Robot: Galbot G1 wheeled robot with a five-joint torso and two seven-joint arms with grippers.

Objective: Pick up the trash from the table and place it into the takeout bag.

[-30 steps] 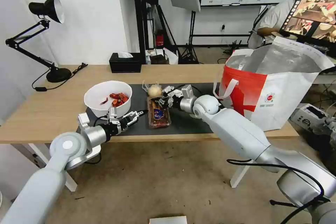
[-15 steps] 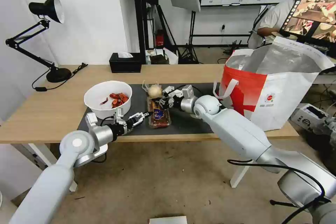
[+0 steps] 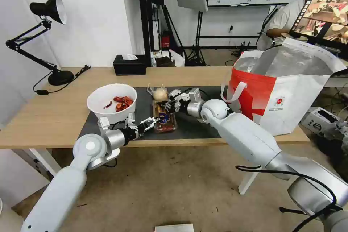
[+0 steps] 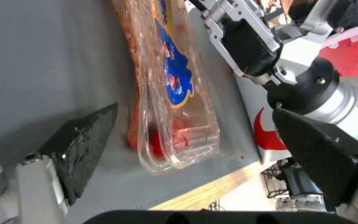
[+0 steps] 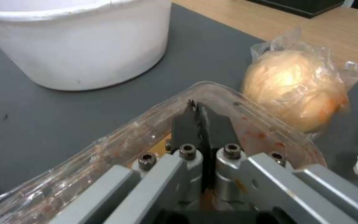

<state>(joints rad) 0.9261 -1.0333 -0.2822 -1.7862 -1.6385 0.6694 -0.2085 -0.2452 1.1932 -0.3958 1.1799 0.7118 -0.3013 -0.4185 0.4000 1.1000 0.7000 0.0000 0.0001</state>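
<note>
Right end effector (image 3: 167,106) clamped on far rim of clear tray (image 3: 165,117), frame centre, on dark mat (image 3: 195,125) of tabletop (image 3: 47,116). Left end effector (image 3: 152,120) spread open beside tray's near-left corner. White bowl (image 3: 111,103) left of centre; takeout bag (image 3: 286,87) standing at right.

Centre of the head view: the clear tray (image 3: 165,117) is hemmed by the white bowl (image 3: 112,102) to its left, the bagged beige lump (image 3: 160,94) above and the right gripper (image 3: 169,104) pinching its upper edge; bare grey mat (image 3: 197,125) lies right of it; the spread left gripper (image 3: 150,121) fills its lower-left approach; the takeout bag (image 3: 286,90) walls the right.
</note>
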